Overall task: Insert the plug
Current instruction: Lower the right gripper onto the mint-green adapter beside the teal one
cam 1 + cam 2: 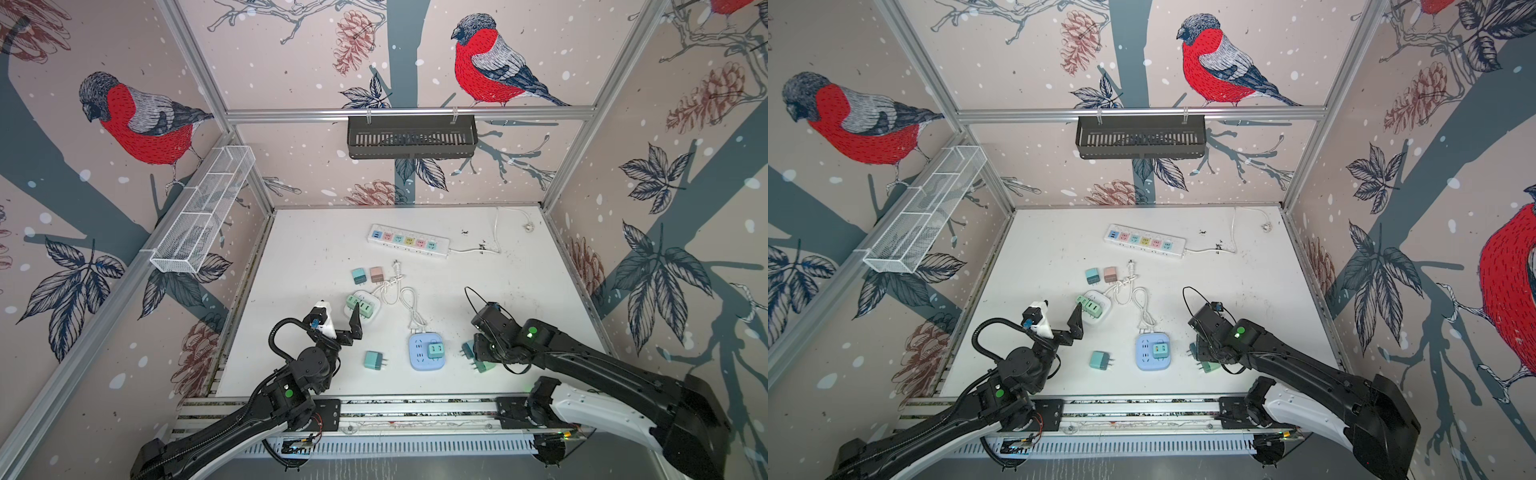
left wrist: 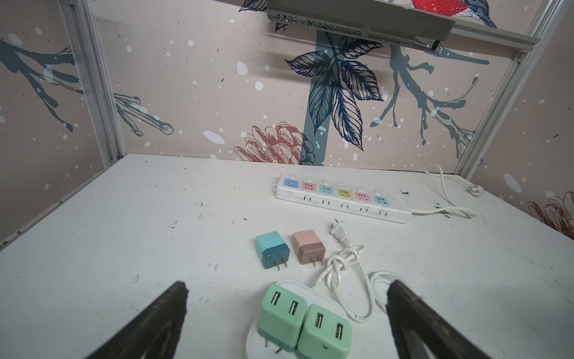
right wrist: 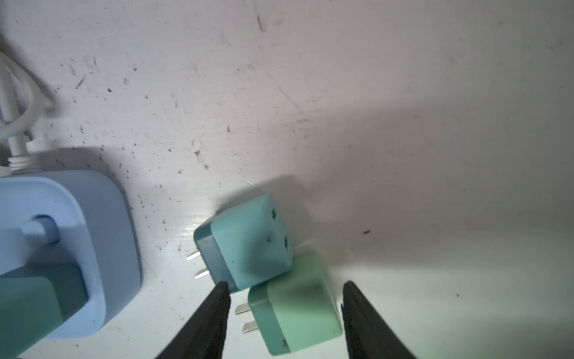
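A light green plug (image 3: 298,304) lies on its side on the white table, prongs toward the blue socket block (image 3: 62,223). A teal plug (image 3: 248,239) rests against it. My right gripper (image 3: 285,283) is open and straddles the green plug, with a narrow gap at each finger. In both top views the right wrist hides most of the pair; the green plug (image 1: 484,366) shows just right of the blue block (image 1: 428,351), which holds one teal plug (image 1: 435,349). My left gripper (image 2: 287,283) is wide open and empty over a white socket (image 2: 310,287) carrying two green plugs (image 2: 284,314).
A loose teal plug (image 1: 374,360) lies left of the blue block. A teal plug (image 1: 358,275) and a pink plug (image 1: 377,273) sit further back, beside knotted white cords (image 1: 395,291). A long power strip (image 1: 409,241) lies near the back wall.
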Robot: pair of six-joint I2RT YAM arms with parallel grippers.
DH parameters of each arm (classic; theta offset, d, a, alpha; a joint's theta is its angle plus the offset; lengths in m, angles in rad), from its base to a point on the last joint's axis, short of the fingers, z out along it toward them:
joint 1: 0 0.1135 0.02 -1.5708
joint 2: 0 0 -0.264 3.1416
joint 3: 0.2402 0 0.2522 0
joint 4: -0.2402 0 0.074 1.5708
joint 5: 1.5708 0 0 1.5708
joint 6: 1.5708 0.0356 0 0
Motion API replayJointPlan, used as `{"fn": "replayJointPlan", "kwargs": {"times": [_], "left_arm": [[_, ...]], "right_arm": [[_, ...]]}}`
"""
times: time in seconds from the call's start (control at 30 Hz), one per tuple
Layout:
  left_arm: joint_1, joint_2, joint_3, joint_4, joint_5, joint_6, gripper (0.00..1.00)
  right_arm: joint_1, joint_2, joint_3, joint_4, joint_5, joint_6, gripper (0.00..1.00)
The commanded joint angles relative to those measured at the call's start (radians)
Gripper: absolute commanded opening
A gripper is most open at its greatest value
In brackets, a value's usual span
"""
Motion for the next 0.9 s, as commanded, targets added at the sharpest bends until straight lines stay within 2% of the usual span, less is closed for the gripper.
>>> {"fn": "replayJointPlan", "kwargs": {"times": [0.0, 0.43, 0.87], "left_arm": [[0.001, -0.003, -0.012, 0.024, -0.019, -0.012, 0.99], [0.001, 0.002, -0.012, 0.028, -0.002, -0.009, 0.99], [0.001, 0.01, -0.011, 0.03, 0.006, -0.007, 0.99]], "right_arm": [[0.002, -0.013, -0.001, -0.059, -0.008, 0.033, 0.6], [0.025, 0.008, -0.091, 0.068, -0.117, 0.073, 0.6], [0.068, 0.095, -0.086, 0.241, -0.078, 0.069, 0.6]]}}
